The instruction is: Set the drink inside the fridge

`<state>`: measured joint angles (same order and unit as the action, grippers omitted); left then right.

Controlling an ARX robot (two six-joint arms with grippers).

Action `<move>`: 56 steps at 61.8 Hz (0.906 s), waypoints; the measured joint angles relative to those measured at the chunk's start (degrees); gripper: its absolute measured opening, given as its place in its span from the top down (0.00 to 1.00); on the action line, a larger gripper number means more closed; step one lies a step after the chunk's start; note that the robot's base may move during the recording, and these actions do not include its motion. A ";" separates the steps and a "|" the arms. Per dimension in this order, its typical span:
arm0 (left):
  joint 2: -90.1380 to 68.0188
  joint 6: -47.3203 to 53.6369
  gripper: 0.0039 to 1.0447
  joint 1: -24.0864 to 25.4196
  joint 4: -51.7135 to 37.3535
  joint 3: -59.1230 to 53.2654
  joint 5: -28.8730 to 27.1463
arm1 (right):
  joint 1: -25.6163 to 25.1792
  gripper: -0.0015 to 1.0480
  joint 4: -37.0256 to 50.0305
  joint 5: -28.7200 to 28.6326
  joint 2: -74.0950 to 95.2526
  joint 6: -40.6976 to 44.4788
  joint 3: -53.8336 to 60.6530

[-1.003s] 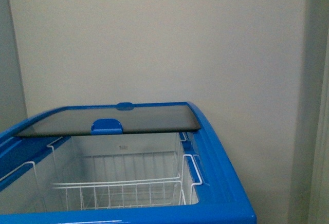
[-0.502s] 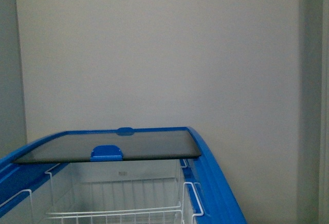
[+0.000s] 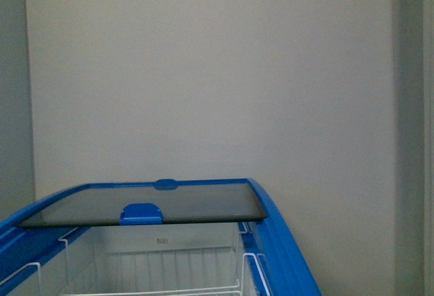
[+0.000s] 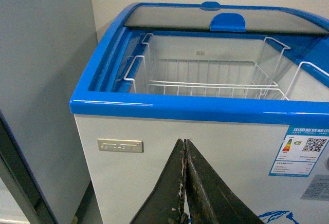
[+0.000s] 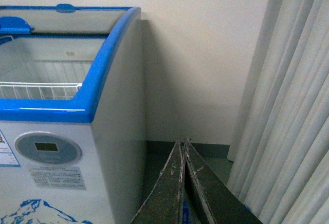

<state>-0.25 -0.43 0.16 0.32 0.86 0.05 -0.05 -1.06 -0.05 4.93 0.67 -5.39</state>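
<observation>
Fridge (image 4: 154, 147), a white chest cooler with blue rim and glass lid (image 3: 146, 202) slid back, stands open, yet both grippers (image 4: 184, 183) (image 5: 184, 183) are pressed together empty and no drink shows, so fetching the bottle comes first.

I can read nothing: the fridge (image 4: 154, 147) carries a nameplate (image 4: 120, 145) and a QR sticker (image 4: 305, 151), lettering too small.

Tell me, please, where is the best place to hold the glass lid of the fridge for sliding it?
Probably the blue handle on the near edge of the glass lid. It stands up from the flat pane, so come from above the open fridge and hook it.
</observation>
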 joint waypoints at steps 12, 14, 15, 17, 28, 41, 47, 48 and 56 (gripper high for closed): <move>0.00 0.00 0.98 0.00 0.00 0.00 0.00 | 0.00 0.97 0.35 0.00 -1.27 0.00 1.44; 0.00 0.00 0.98 0.00 0.00 0.00 0.02 | 0.00 0.97 0.44 0.00 -1.40 0.00 1.64; 0.00 0.00 0.98 0.00 0.00 0.00 0.00 | 0.00 0.97 0.48 0.00 -1.53 0.00 1.75; 0.00 0.00 0.98 0.00 0.00 0.00 0.00 | 0.00 0.97 0.59 0.00 -1.84 0.00 2.16; 0.00 0.00 0.98 0.00 0.00 0.00 0.00 | 0.02 0.97 0.85 0.02 -3.98 0.00 4.42; 0.00 0.02 0.98 0.00 0.00 0.00 -0.02 | 0.02 0.97 0.94 0.00 -4.55 -0.04 4.48; 0.00 0.00 0.86 0.00 0.00 0.00 -0.02 | 0.02 0.86 0.94 0.00 -4.57 -0.04 4.48; 0.00 0.00 0.83 0.00 0.00 0.00 -0.02 | 0.02 0.83 0.94 0.00 -4.57 -0.04 4.48; 0.00 0.00 0.58 0.00 0.00 0.00 -0.02 | 0.02 0.60 0.94 0.00 -4.57 -0.04 4.48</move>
<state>-0.25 -0.43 0.16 0.32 0.86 0.03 -0.03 -0.12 -0.05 0.36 0.62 -0.91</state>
